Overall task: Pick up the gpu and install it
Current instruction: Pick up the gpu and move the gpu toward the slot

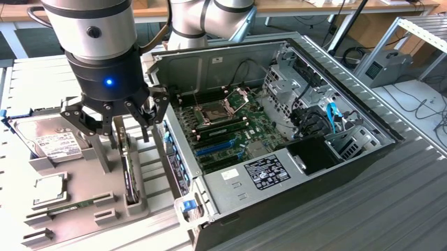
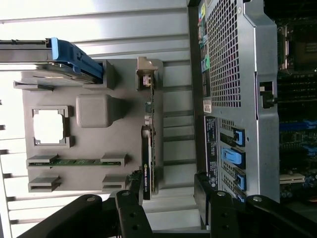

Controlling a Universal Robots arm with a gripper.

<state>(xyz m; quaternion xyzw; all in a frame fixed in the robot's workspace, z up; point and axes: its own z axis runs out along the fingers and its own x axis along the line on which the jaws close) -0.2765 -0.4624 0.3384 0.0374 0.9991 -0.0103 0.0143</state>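
Fingers of the black multi-link gripper (image 1: 120, 130) are spread wide and hold nothing. The gripper hangs straight down from the silver and black arm.

Directly beneath it, in line with the gap between the fingers, is the gpu (image 1: 127, 168), a thin green-board card with a black shroud. It stands on edge in a slot of the flat grey moulded parts holder (image 1: 84, 180). In the wrist view the card (image 2: 147, 158) runs lengthwise away from the fingertips, one finger on each side of its line and neither touching it. Stood on its edge this way, its two broad faces are offered to the fingers, which is likely why the holder keeps it upright rather than flat. The wide opening likewise looks chosen to clear the card's thickness with room to spare.

Other parts sit in their own recesses on the far side of the gripper from the case:
- the silver boxy hard drive with a white label (image 1: 52, 141)
- a square silver chip (image 1: 49, 188)
- a narrow green memory stick (image 1: 70, 205)

Just beside the gripper on the other side lies the grey metal computer case (image 1: 175, 157). Its side panel is off, so the green motherboard (image 1: 223, 130) and its blue expansion slots (image 1: 213, 147) face upward, reachable from above. The card is not yet lifted.
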